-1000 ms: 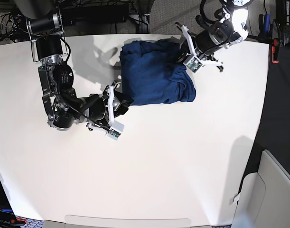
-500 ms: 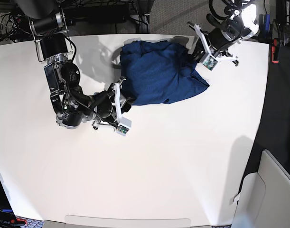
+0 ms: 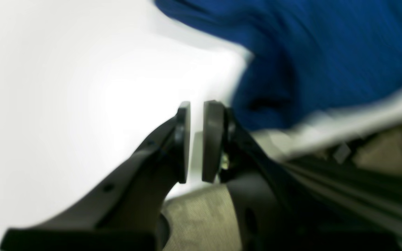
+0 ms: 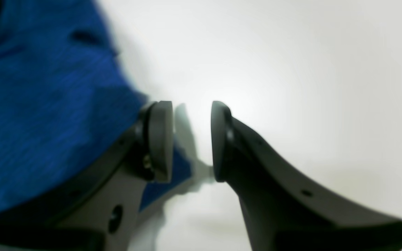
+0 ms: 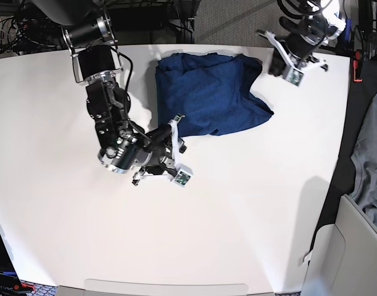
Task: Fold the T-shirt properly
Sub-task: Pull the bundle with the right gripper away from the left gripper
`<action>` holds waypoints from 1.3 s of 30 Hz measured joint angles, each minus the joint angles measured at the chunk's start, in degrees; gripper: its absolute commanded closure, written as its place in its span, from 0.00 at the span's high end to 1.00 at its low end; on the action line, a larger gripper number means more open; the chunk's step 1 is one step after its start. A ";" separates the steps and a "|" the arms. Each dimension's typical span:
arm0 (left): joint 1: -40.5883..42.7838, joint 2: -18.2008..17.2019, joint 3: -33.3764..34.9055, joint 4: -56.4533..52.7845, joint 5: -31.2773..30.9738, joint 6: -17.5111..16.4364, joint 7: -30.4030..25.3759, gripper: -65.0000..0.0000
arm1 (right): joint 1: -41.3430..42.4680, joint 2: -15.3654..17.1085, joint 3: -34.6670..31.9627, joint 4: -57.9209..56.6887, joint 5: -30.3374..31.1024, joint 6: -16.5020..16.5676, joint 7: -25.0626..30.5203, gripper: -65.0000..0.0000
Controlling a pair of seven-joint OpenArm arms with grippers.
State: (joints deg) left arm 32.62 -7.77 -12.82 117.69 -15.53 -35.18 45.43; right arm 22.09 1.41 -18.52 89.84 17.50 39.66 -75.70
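Left gripper [image 3: 195,141]: pads nearly together, only a thin slit between them, nothing caught in it. White table [image 3: 65,87] shows behind the slit; the T-shirt [image 3: 326,52] lies beyond and to one side, not touching the pads. Wrist picture is blurred. In the base view this gripper [image 5: 281,58] sits at the far right corner of the table [image 5: 237,222], just off the shirt's upper right corner.

Right gripper [image 4: 190,139]: jaws apart by a moderate gap, bare table [image 4: 291,69] visible through it, nothing held. One finger [image 4: 159,139] lies against or just over the shirt's edge [image 4: 47,104]; cannot tell whether it presses on the cloth. The other finger is over bare table. In the base view the gripper [image 5: 176,132] is at the shirt's lower left edge.

T-shirt [image 5: 207,92]: dark blue, bunched into a rough block on the far middle of the table, wrinkled, a point of cloth sticking out toward the right at its lower right. It rests flat on the table, neither gripper lifting it.

Grey cloth [image 5: 370,160] shows off the table at the right edge of the base view.
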 measured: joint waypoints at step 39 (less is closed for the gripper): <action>-14.86 -7.32 27.45 -15.58 -2.67 -0.66 -3.63 0.08 | 1.42 12.87 -12.92 3.67 3.58 0.35 1.88 0.25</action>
State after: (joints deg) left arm 17.76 -15.09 14.63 102.10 -18.20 -35.83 41.80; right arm 23.51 14.28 -31.44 93.51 21.08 40.01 -73.82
